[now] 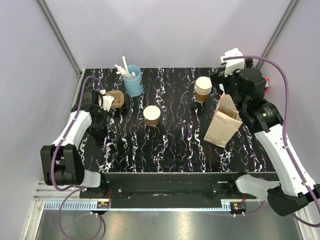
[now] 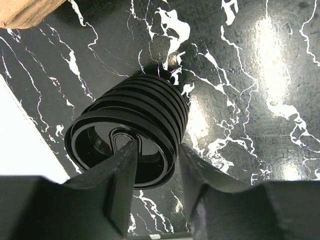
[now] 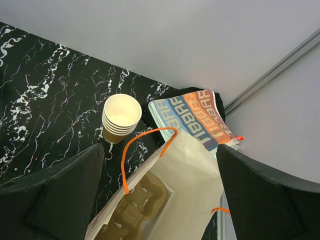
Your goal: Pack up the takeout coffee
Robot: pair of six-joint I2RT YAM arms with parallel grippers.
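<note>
**Left gripper point(image 2: 157, 152) astride the black lids, coffee cup point(image 1: 152, 115) alone mid-table**

Closest to us, in the left wrist view, are two dark fingers point(image 2: 117, 175) filling the bottom of the frame. They stand at a narrow gap over a stack of black lids point(image 2: 150, 107). One fingertip reaches into the hollow of the top lid and the other sits just outside the ribbed side, so the rim lies between them. We cannot tell whether the left gripper is actually pinching that rim or only bracketing it. The stack rests on the black, white-veined table point(image 2: 260, 100), near its left edge in the overhead view.

The coffee cup stands upright and uncovered near the middle of the table, touching nothing and well apart from both arms. Behind it on the left we see a light-blue cup point(image 1: 133, 82) holding white utensils. Just beside that lies a brown pulp carrier point(image 1: 116, 99).

On the right side, the right gripper point(image 3: 160, 147) is spread wide and grips nothing. Below it, between its fingers, we look down onto the top of a tilted paper bag point(image 3: 185, 170) with orange handles. A brown moulded shape shows at the near end of the bag, though we cannot say whether it lies inside or on it. Beyond the bag stands a stack of nested cups point(image 3: 121, 117), and near the back corner lies a striped, lettered packet point(image 3: 192, 117).
</note>
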